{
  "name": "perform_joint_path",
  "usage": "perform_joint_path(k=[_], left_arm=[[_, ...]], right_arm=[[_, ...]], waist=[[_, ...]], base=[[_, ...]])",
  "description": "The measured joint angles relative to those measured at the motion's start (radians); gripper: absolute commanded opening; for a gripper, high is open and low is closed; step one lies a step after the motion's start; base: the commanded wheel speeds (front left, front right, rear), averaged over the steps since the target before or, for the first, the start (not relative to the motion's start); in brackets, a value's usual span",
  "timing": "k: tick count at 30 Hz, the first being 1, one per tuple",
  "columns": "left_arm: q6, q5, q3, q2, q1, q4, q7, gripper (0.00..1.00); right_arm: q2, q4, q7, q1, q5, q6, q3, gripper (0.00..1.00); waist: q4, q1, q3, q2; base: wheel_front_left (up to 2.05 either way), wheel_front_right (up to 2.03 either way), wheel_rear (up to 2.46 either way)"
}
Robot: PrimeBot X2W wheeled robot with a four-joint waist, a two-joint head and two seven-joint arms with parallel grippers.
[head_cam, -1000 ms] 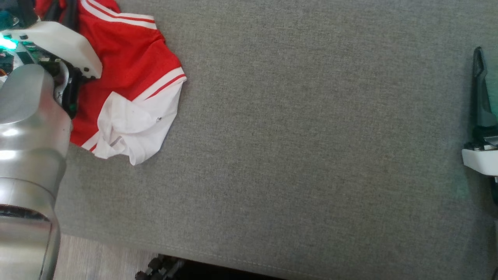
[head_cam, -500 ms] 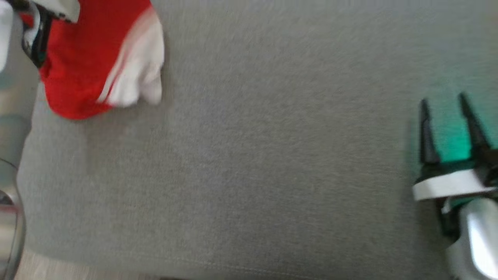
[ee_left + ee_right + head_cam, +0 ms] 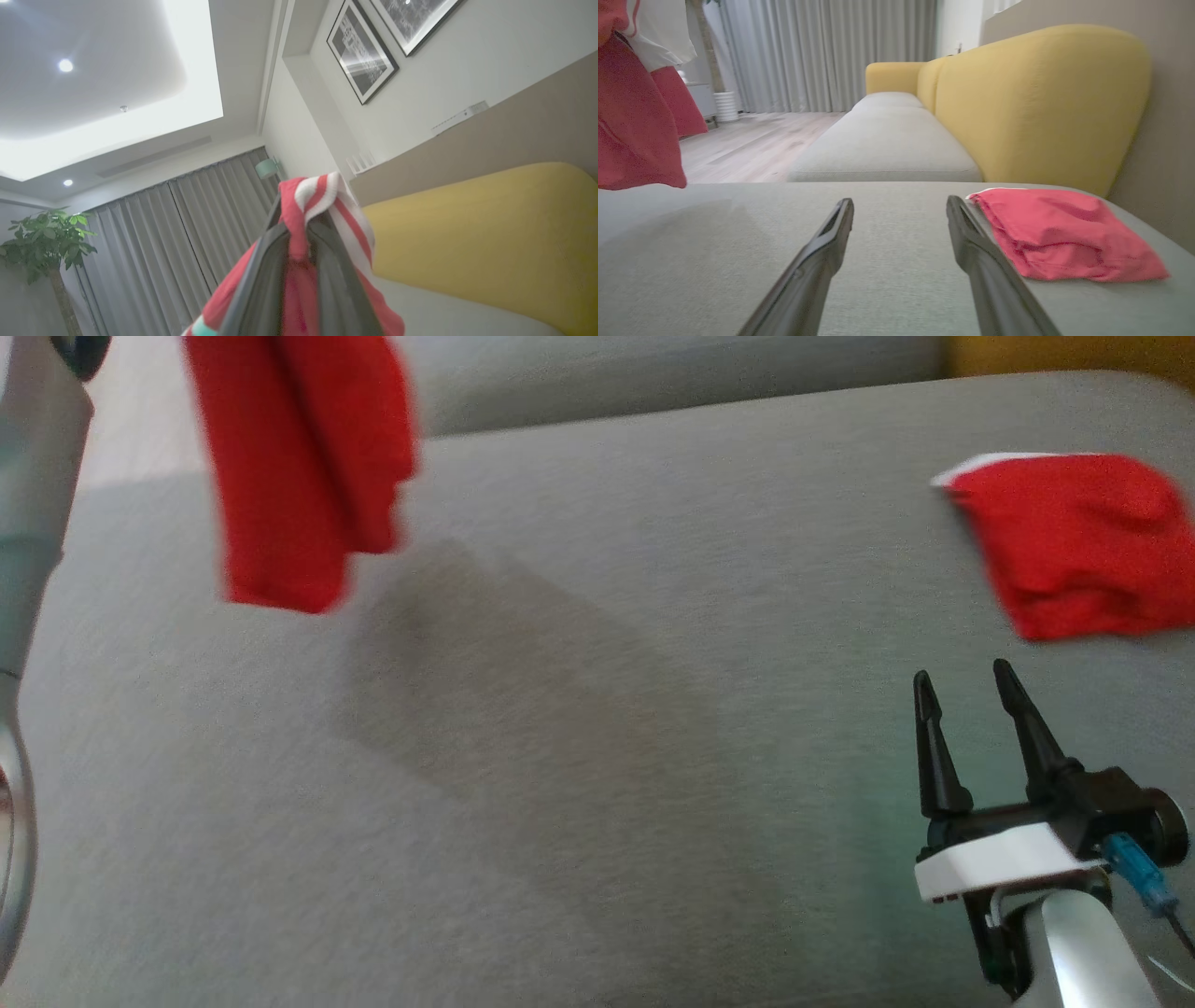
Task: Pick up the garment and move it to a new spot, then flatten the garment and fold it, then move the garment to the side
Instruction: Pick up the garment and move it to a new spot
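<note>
- Left pincer (image 3: 299, 224): fingers together, clamped on a bunched striped edge of the garment (image 3: 327, 196). The wrist pointed about level, tipped slightly up.
- The garment hung free from that one grip, at 11 o'clock in the head view. Its lower edge looked clear of the grey seat cushion (image 3: 597, 859), and its shadow (image 3: 504, 691) lay on the cushion toward 5 o'clock of it.
- Right pincer (image 3: 963, 686): fingers apart, nothing between them. It sat at 4 o'clock in the head view, low over the cushion, tips aimed at 12.
- A folded red cloth (image 3: 1083, 541) lay at 2 o'clock on the same cushion, near the right pincer's tips and in front of the yellow backrest (image 3: 1041, 102).
- My read: this was the carry step, with the garment lifted but not yet put down at a new spot.
- Best drop zone looked like the bare middle of the cushion, at 4 to 5 o'clock of the hanging garment and well apart from the folded cloth.
- To do it well:
  - Lower slowly so the bottom edge touches first, then draw the grip back so the fabric lays out instead of heaping.
  - Don't let go from height.
  - It was a one-point grip on bunched fabric, so slip risk. Avoid fast swings.
  - The right pincer was already free and could take a loose corner for flattening once the cloth is down.
</note>
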Motion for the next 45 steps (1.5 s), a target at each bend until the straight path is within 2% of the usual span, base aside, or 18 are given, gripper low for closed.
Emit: perform_joint_path(k=[4,10,14,18,19,20,21,25,28,33,37,40,45], left_arm=[[0.030,0.012,0.000,-0.022,-0.014,0.007,0.000,0.00],[0.001,-0.009,-0.048,-0.121,0.043,0.012,0.000,0.00],[-0.015,-0.027,-0.111,-0.173,0.238,-0.027,0.000,0.00],[-0.013,-0.038,-0.155,-0.181,0.532,-0.048,0.001,0.00],[-0.006,-0.046,-0.154,-0.181,0.608,-0.057,0.001,0.22],[0.009,-0.053,-0.149,-0.180,0.677,-0.070,0.001,0.89],[0.025,-0.053,-0.140,-0.180,0.742,-0.084,0.001,1.00],[0.107,-0.053,-0.023,-0.186,0.968,-0.207,0.001,1.00],[0.168,-0.013,0.095,-0.210,1.132,-0.354,0.001,1.00],[0.226,0.095,0.281,-0.255,1.404,-0.583,0.001,1.00],[0.232,0.164,0.388,-0.272,1.554,-0.715,0.001,1.00],[0.226,0.218,0.409,-0.280,1.619,-0.739,0.001,1.00],[0.223,0.230,0.464,-0.288,1.671,-0.752,0.001,1.00]], right_arm=[[0.007,-0.007,0.000,0.001,0.012,0.000,0.002,1.00],[0.015,-0.024,0.000,0.002,0.014,0.000,0.004,1.00],[0.015,-0.026,0.000,0.008,0.041,0.000,0.013,1.00],[0.017,-0.029,0.000,0.011,0.061,0.000,0.027,1.00],[0.018,-0.029,0.000,0.011,0.065,0.000,0.028,1.00],[0.018,-0.027,0.000,0.011,0.066,0.000,0.031,1.00],[0.019,-0.024,0.000,0.011,0.066,0.000,0.036,1.00],[0.019,-0.015,0.000,0.019,0.067,0.000,0.048,1.00],[0.019,-0.014,0.000,0.054,0.035,0.000,0.043,1.00],[0.021,-0.015,0.000,0.157,0.032,0.000,0.008,1.00],[0.022,-0.013,0.000,0.210,0.057,0.000,0.000,1.00],[0.022,0.005,0.003,0.237,0.075,0.000,-0.005,1.00],[0.023,0.018,0.003,0.279,0.099,0.000,-0.001,1.00]], waist=[[-0.090,0.0001,-0.045,0.0000],[-0.183,0.0001,-0.082,0.0000],[-0.205,0.0002,-0.068,0.0000],[-0.203,0.0006,-0.029,0.0000],[-0.200,0.0006,-0.021,0.0000],[-0.195,0.0007,-0.015,0.0000],[-0.188,0.0007,-0.012,0.0000],[-0.161,0.0006,-0.024,0.0000],[-0.130,0.0002,-0.050,0.0000],[-0.060,0.0001,-0.106,0.0000],[-0.009,0.0001,-0.160,0.0000],[0.025,0.0000,-0.199,0.0000],[0.058,0.0000,-0.249,0.0000]], base=[[0.00,0.00,0.00],[0.00,0.00,0.00],[0.00,0.00,0.00],[0.00,0.00,0.00],[0.00,0.00,0.00],[0.00,0.00,0.00],[0.00,0.00,0.00],[0.00,0.00,0.00],[0.00,0.00,0.00],[0.00,0.00,0.00],[0.00,0.00,0.00],[0.00,0.00,0.00],[0.00,0.00,0.00]])
